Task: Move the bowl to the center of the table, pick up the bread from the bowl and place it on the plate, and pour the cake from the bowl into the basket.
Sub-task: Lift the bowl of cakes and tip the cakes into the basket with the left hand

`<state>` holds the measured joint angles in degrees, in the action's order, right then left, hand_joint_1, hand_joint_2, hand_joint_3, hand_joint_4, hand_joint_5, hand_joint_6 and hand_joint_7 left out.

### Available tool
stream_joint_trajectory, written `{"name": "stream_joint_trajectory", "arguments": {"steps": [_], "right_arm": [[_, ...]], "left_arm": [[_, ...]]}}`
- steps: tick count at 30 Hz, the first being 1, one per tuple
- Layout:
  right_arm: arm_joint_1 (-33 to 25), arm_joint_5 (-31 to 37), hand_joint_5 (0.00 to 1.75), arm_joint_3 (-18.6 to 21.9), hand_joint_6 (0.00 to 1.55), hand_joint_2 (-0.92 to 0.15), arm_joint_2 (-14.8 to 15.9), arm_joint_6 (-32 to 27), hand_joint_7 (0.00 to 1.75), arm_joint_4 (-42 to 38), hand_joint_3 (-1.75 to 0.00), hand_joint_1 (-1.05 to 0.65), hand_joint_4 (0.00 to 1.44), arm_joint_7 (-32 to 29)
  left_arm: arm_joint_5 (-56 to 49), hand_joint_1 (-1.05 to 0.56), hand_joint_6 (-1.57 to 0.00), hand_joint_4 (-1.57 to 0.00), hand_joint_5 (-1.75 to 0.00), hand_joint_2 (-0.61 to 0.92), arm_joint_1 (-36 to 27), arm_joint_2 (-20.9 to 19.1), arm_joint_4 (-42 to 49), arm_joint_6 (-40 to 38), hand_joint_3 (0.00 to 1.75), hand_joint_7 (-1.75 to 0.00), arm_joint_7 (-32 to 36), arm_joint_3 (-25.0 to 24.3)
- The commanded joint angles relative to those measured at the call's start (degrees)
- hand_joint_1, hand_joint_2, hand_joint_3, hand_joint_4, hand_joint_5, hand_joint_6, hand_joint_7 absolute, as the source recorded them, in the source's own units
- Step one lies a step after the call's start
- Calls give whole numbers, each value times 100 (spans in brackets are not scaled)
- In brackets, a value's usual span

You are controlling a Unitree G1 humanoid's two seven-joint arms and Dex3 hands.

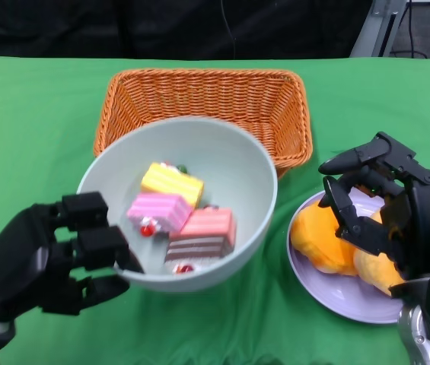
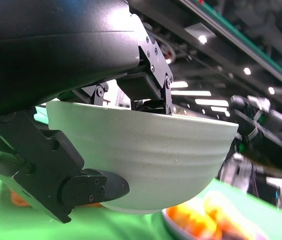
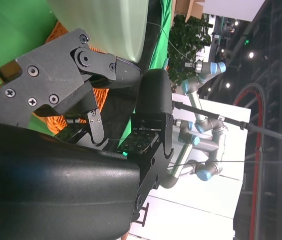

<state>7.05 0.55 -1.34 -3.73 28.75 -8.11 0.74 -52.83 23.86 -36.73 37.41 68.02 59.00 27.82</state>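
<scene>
Head view: the left hand (image 1: pixel 55 255) grips the pale bowl (image 1: pixel 234 163) by its near rim, fingers hooked over the edge, with the bowl raised just in front of the orange wicker basket (image 1: pixel 207 95). Inside the bowl lie three cake slices (image 1: pixel 180 217) — yellow, pink and a salmon-topped, brown-layered one — none yet tipped out. To the right, the lilac plate (image 1: pixel 329 293) carries the yellow-orange bread (image 1: pixel 317 236); the right hand (image 1: pixel 382 205) hangs directly above it, fingers curled but apart, holding nothing that can be seen.

The left wrist view shows the bowl's underside clear of the green cloth (image 2: pixel 11 160), a lower finger (image 2: pixel 86 187) bracing the wall from beneath and others over the rim.

Judged from this layout, the bread step looks finished and the pour is in hand. The next move calls for carrying the bowl forward over the basket's opening and tilting its far lip down — steadily, since a one-sided rim grip could let the bowl slip.
</scene>
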Motion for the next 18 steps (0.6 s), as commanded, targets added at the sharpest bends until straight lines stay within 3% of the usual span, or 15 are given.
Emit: {"name": "stream_joint_trajectory", "arguments": {"steps": [1,5,8,12,18], "right_arm": [[-32,-126,152,-34,73,-57,-21,22,115,-31,-85,-18,74,84],[-71,-119,156,-84,73,-57,-37,-11,117,-27,-87,-16,73,140],[-100,-113,157,-130,72,-54,-29,-62,119,-16,-95,-15,72,184],[-143,10,156,-229,70,-57,-1,-26,124,-86,-87,-18,72,211],[-165,-9,154,-306,70,-59,-23,2,125,-219,-85,-16,74,301]], "left_arm": [[376,-7,-80,-81,-153,62,281,253,182,136,95,-126,-250,-318],[521,-8,-79,-75,-173,62,498,520,359,166,99,-128,-574,-547],[615,-8,-78,-77,-174,59,593,658,453,191,107,-131,-813,-667],[880,-6,-79,-80,-172,48,735,872,574,129,125,-136,-1266,-796],[1094,-3,-77,-77,-171,49,846,1101,667,79,124,-141,-1728,-1022]]}}
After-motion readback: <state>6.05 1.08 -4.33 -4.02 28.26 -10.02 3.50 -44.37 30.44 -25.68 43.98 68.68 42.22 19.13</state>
